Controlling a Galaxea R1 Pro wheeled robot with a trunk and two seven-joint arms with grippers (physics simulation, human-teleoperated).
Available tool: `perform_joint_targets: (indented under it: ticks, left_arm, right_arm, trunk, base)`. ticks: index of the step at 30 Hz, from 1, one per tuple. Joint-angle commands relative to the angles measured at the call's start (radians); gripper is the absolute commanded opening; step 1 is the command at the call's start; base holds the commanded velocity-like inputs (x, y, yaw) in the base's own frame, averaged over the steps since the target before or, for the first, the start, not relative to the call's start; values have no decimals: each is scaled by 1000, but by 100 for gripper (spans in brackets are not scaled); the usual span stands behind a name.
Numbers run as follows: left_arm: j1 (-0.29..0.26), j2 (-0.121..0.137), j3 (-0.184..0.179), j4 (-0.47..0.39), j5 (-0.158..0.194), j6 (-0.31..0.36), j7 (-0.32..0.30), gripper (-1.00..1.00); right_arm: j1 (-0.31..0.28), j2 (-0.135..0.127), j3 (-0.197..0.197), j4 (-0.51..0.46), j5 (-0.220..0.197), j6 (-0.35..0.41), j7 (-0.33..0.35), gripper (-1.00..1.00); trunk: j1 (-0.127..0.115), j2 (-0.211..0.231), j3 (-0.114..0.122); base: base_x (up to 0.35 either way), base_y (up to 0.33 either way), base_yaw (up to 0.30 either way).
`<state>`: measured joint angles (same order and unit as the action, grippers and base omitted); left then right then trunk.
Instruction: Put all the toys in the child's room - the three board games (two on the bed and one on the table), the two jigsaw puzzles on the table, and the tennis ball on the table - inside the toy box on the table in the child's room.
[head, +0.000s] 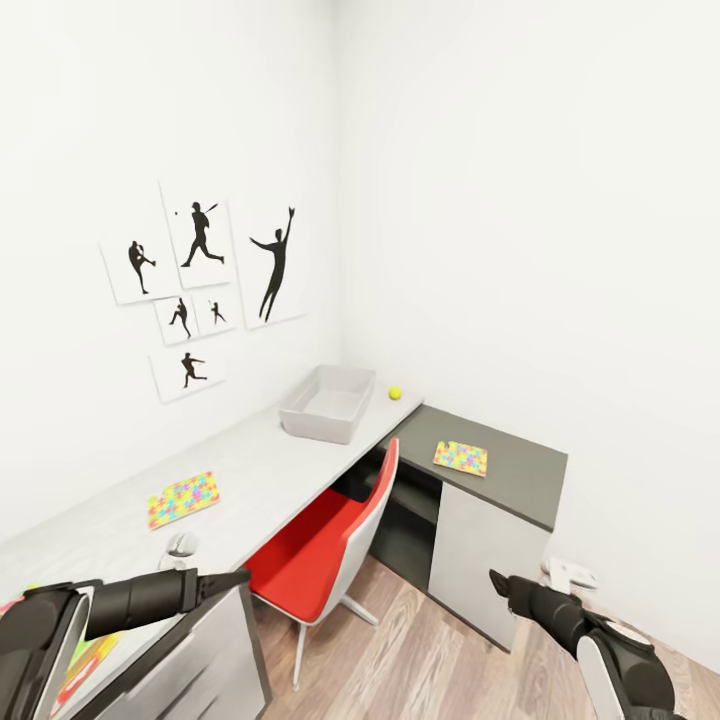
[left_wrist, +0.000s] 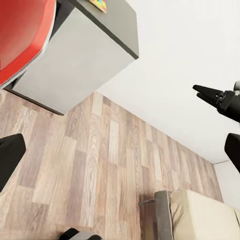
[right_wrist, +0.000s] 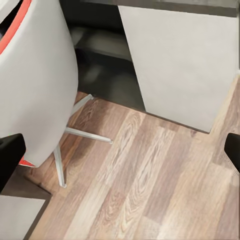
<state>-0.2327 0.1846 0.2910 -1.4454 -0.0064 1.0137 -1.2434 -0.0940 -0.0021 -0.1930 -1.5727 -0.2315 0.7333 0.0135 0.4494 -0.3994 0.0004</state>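
The light grey toy box (head: 325, 403) stands at the far end of the pale table (head: 262, 462), with the tennis ball (head: 395, 393) just beside it at the corner. One jigsaw puzzle (head: 183, 498) lies flat on the table. Another jigsaw puzzle (head: 461, 457) lies on the dark side cabinet (head: 520, 470); its edge (left_wrist: 98, 4) also shows in the left wrist view. A colourful board game (head: 85, 665) peeks out under my left arm. My left gripper (head: 236, 577) (left_wrist: 121, 152) is open over the floor beside the table. My right gripper (head: 497, 582) (right_wrist: 120, 150) is open above the floor.
A red chair (head: 325, 545) is tucked under the table between my arms. A small grey object (head: 181, 545) sits on the table near my left gripper. Wood floor (right_wrist: 150, 175) lies below. A corner of the bed (left_wrist: 200, 215) is behind me.
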Motion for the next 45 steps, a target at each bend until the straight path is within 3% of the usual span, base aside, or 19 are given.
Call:
perform_joint_targets:
  ticks: [1,11,28,45]
  left_arm:
    - [0,4,7,4,-1,-1,-9,100]
    - [-2,25,36,9,1,-19,-20,100]
    - [-2,27,39,10,4,-15,-24,100]
    - [-2,26,39,10,5,-14,-24,100]
  right_arm:
    - [-9,-3,-2,-1,-2,26,2,100]
    - [-44,0,-6,-2,-2,117,2,100]
    - [-59,13,4,-2,-3,127,2,100]
    - [-59,13,4,-1,-2,126,1,100]
  trunk:
    - [1,-1,0]
    - [1,-1,0]
    - [1,-1,0]
    - [1,-1,0]
  base:
    - [170,-205,0]
    - [153,-241,0]
    - [36,-272,4]
    - [0,-48,254]
